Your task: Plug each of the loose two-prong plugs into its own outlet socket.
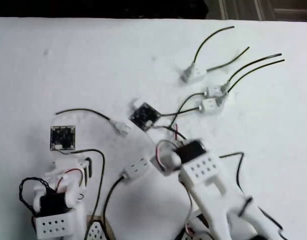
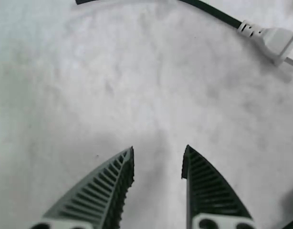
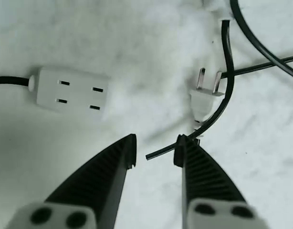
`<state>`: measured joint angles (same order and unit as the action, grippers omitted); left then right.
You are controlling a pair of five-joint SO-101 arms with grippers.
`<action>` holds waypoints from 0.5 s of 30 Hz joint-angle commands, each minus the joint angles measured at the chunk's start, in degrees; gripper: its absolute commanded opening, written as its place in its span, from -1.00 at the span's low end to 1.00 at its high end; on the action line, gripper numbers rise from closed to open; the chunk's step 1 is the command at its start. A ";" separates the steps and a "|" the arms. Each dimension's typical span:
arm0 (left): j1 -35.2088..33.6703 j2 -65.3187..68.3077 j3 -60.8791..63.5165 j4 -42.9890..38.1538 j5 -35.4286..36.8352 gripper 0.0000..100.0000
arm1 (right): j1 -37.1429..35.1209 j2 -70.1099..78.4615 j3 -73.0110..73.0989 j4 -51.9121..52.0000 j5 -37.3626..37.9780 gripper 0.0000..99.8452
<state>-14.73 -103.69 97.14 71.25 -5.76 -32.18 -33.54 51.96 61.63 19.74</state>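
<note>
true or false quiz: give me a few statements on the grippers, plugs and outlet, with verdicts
1. The left gripper is open and empty. True.
2. The right gripper is shut on a plug. False: it is open, and the plug lies on the table beyond it.
3. A plug already sits in the outlet. False: all four of its slots are empty.
4. The outlet has a black cord. True.
</note>
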 commanded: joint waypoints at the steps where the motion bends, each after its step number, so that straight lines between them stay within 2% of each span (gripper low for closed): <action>1: -0.31 -0.22 -0.18 0.26 0.62 -0.65 | 0.13 8.22 -6.24 -1.80 -0.44 -0.73; 8: -0.31 -0.22 -0.18 0.26 0.62 -0.65 | 6.73 21.93 -14.68 -1.89 -0.35 -0.73; 15: -0.31 -0.22 -0.18 0.26 0.62 -0.65 | 7.08 32.04 -19.78 -2.51 -0.35 -0.73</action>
<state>-14.73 -103.69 97.14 71.25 -5.76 -25.67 -3.38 35.78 60.31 19.74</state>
